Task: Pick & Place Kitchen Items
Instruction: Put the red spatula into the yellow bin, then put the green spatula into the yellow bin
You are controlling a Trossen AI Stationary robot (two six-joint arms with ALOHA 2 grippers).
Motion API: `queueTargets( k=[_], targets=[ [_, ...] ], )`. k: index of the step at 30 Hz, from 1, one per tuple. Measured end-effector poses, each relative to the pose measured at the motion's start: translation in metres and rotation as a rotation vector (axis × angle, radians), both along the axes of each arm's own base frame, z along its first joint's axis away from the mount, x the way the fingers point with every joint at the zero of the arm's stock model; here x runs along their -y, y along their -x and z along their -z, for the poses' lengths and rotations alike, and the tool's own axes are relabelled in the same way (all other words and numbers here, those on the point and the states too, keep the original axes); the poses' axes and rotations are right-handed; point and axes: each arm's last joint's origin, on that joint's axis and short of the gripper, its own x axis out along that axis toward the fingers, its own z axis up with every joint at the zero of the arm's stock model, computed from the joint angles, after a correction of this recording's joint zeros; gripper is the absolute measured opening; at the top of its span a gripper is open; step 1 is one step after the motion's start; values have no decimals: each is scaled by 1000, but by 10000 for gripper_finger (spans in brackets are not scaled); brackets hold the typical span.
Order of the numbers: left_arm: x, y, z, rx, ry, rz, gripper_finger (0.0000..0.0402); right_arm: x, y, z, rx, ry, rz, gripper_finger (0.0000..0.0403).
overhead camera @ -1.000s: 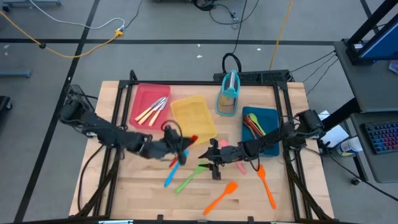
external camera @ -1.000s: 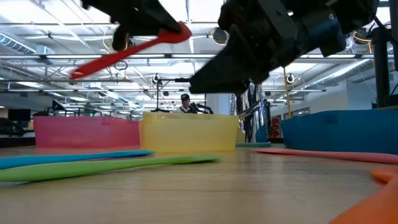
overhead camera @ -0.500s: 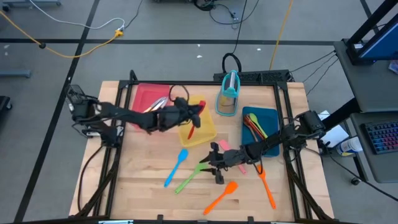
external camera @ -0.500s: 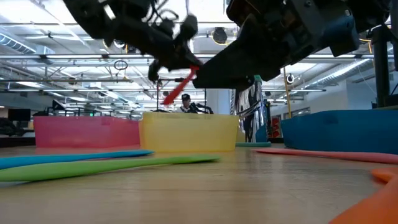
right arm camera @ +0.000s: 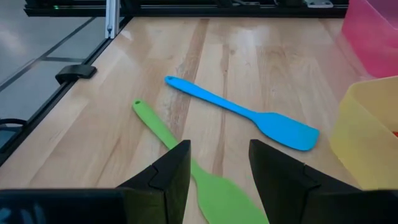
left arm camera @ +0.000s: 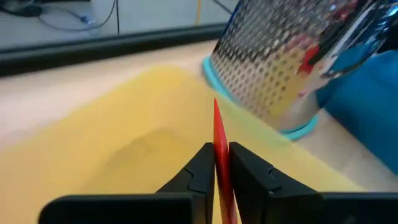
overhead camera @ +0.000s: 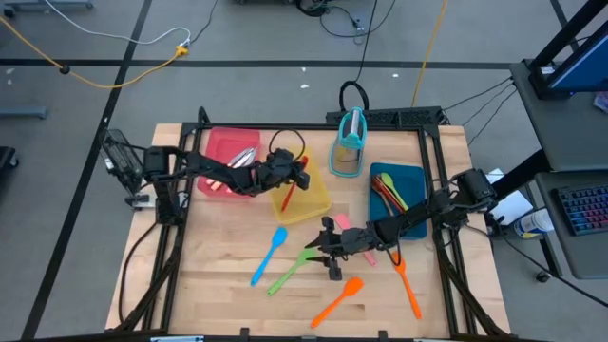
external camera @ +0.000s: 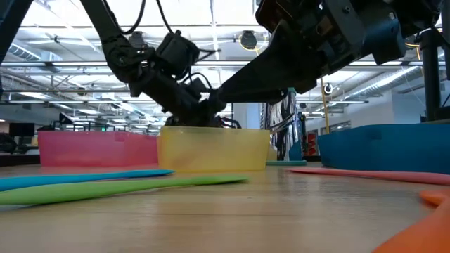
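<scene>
1. We've got the left tool (overhead camera: 296, 177) over the yellow tray (overhead camera: 306, 201) with its fingers pinched on a red spatula (left arm camera: 219, 144). The spatula hangs nose-down into the tray, mostly over the tray's left half in the top-down view.
2. To do this drop well, we'd say go low before letting go, so the spatula lies flat inside the walls and doesn't tip over the rim. The grater (overhead camera: 349, 142) stands at about 2 o'clock from the tray, so any swing should stay clear of it.
3. The right tool (overhead camera: 328, 255) sits with fingers apart right above the green spatula (right arm camera: 186, 165), paddle end between them. Looks like the next pick. We'd close on the neck rather than the floppy paddle.
4. Waiting on the bench (overhead camera: 218, 294): the blue spatula (overhead camera: 269, 254) at 9 o'clock of the green one, one orange spatula (overhead camera: 339, 297) at 6 o'clock, another orange spatula (overhead camera: 405, 276) toward 4 o'clock.
5. The red tray (overhead camera: 217, 152) has a few knives and metal pieces, the blue tray (overhead camera: 416, 176) a handful of coloured utensils.
6. The surface is pale wood planks, dry and smooth, so things will slide if nudged.
7. The room is a big open workshop with grey floor, loose cables, ceiling lights, and a person far behind the trays.
</scene>
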Motion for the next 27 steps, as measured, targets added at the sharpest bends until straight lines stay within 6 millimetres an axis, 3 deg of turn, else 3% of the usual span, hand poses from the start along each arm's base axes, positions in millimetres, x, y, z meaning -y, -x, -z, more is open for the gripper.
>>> queueTargets(
  k=[12, 20, 27],
  targets=[
    [-15, 8, 9, -96, 31, 6, 64, 0, 0, 0, 0, 0, 0, 155],
    [-14, 8, 10, -127, 21, 52, 111, 0, 0, 0, 6, 33, -14, 155],
    [-10, 9, -14, -74, 3, 162, 141, 0, 0, 0, 12, 70, -34, 155]
  ],
)
